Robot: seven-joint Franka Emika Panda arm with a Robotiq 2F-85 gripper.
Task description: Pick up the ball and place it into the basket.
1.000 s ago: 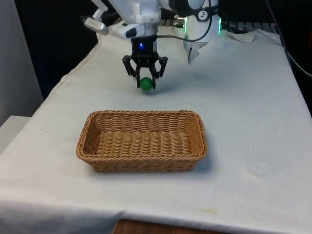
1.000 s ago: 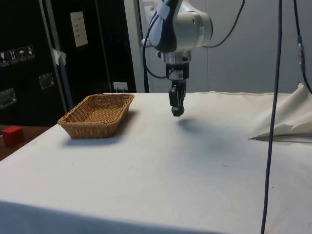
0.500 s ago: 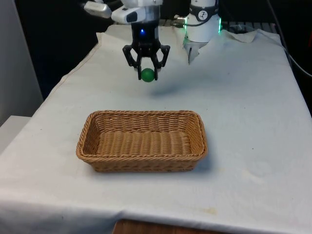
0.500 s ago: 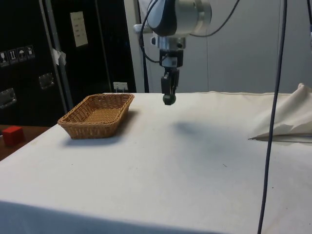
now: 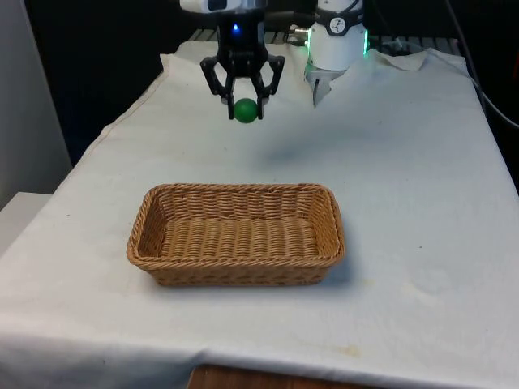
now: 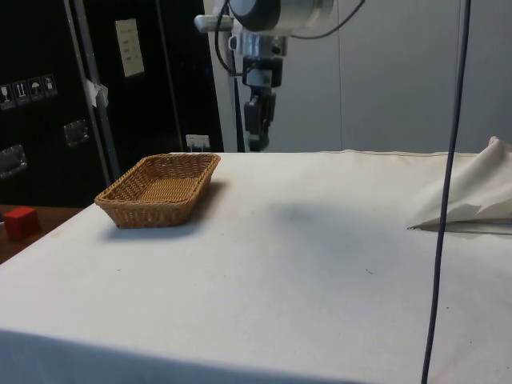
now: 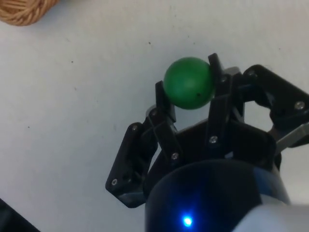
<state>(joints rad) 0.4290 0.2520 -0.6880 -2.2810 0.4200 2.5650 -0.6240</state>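
Your gripper (image 5: 245, 100) has climbed a fair bit since a second ago, when it was down near the cloth; now it hangs high above the table (image 5: 405, 178) (arm mostly out of shot up top); its fingers are clamped on the green ball (image 5: 246, 109), squeezing it from both sides. The wicker basket (image 5: 237, 233) sits at about 6 o'clock from the ball in the front view, well apart, and hasn't budged; nothing in it.
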